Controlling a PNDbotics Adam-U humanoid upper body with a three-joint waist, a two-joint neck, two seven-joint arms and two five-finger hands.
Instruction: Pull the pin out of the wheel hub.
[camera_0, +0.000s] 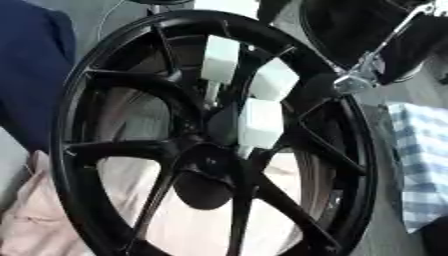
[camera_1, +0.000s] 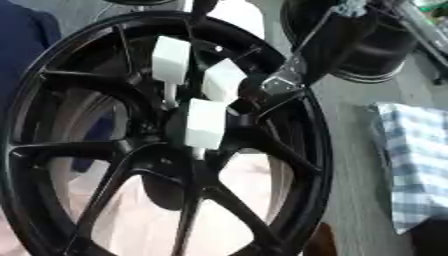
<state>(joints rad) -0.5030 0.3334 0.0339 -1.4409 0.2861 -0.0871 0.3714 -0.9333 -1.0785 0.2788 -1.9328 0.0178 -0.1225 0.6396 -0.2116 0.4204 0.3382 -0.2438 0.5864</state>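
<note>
Big wheel (camera_0: 210, 140) standing up in the middle, three blocks (camera_1: 206, 122) in front of its hub, checked cloth (camera_1: 416, 165) to the right, another wheel (camera_1: 385, 45) behind on the right

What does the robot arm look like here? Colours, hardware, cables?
Only the right arm shows, at upper right: black shell, a silver bracket at its lower end, a thin silver rod alongside. No cables or markings visible. Its hand cannot be told apart from the black wheel. Left arm out of view.
</note>
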